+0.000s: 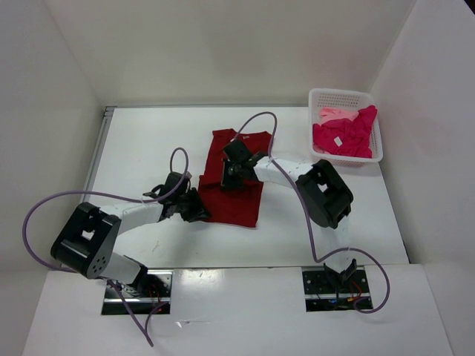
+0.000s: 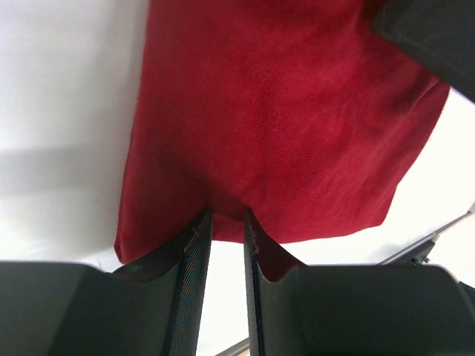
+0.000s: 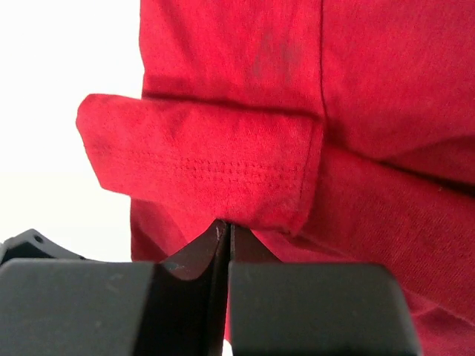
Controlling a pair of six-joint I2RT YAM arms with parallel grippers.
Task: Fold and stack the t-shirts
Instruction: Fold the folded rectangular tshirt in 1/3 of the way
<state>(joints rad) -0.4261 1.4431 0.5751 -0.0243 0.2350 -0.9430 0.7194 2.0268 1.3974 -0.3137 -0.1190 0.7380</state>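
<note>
Dark red t-shirt [image 1: 239, 202] lies mid-table. The left gripper [image 2: 223, 216] is part open at its near-left hem, and the right gripper [image 3: 225, 226] is clamped tight on a sleeve fold. Move both edges across together, low and taut, so the fold lands square.

No text, brand, number or sign can be read anywhere, and the small white tag [image 1: 337, 141] on the magenta t-shirt [image 1: 350, 132] in the far-right basket [image 1: 338, 95] is too small to make out.
</note>
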